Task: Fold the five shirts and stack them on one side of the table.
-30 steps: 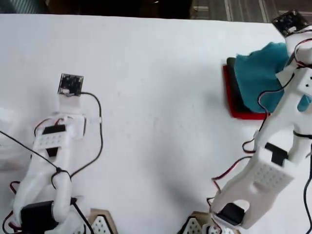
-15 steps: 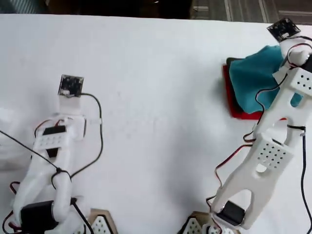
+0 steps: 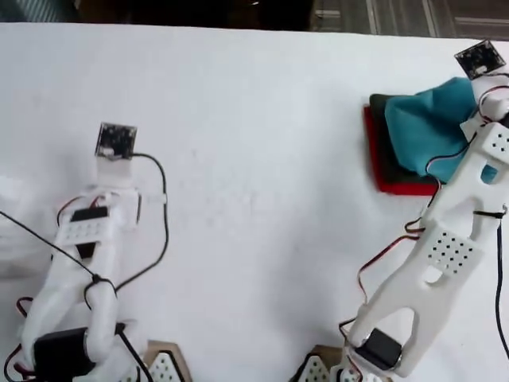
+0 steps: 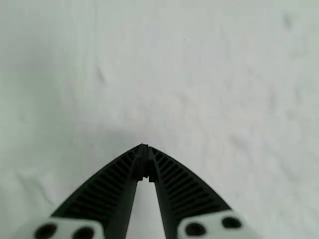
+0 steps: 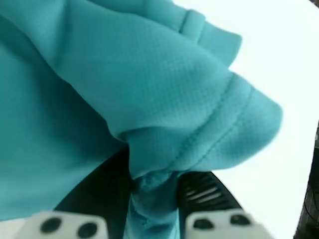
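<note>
One teal knit shirt (image 5: 124,89) is clamped between the fingers of the right gripper (image 5: 152,184) over the red and dark folded stack (image 3: 380,171), evidently for stacking. The idle left gripper (image 4: 143,160) has its fingers together above the white desk (image 3: 262,119).

A white table (image 3: 254,119) is taking up nearly the whole high view, and its covering is showing faint creases. A dark strip (image 3: 199,12) is running beyond its far edge at 12 o'clock. Dark grey-brown plank floor (image 3: 382,14) is showing at 1 o'clock, and something slatted (image 3: 32,9) is peeking in at 11 o'clock. A blurred pale shape (image 3: 8,231) is lying at 9 o'clock.
</note>
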### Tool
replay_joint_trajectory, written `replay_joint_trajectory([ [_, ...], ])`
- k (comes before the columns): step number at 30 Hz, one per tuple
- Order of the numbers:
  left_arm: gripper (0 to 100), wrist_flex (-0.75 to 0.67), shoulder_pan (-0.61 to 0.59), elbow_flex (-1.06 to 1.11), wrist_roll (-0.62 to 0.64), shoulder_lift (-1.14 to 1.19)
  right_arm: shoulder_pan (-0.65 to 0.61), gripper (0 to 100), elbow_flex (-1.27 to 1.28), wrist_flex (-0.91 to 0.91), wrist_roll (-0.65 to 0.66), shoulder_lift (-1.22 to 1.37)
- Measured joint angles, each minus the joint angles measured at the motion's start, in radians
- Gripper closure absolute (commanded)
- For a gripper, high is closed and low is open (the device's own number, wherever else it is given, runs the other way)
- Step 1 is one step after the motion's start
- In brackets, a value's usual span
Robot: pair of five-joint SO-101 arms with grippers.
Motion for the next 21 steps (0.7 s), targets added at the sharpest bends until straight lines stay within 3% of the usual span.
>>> replay_joint_trajectory([
  [5, 97, 0.0, 0.012, 0.0, 0.0, 0.0, 0.005, 81.2, 0.0, -0.008, -0.008, 0.029],
  [10, 97, 0.0, 0.011, 0.0, 0.0, 0.0, 0.005, 84.3, -0.043, -0.094, -0.163, 0.029],
  [15, 97, 0.0, 0.012, 0.0, 0.0, 0.0, 0.003, 84.7, -0.16, -0.124, -0.404, 0.029],
  [21, 97, 0.0, 0.012, 0.0, 0.0, 0.0, -0.1, 85.1, -0.206, -0.012, -0.463, 0.028],
])
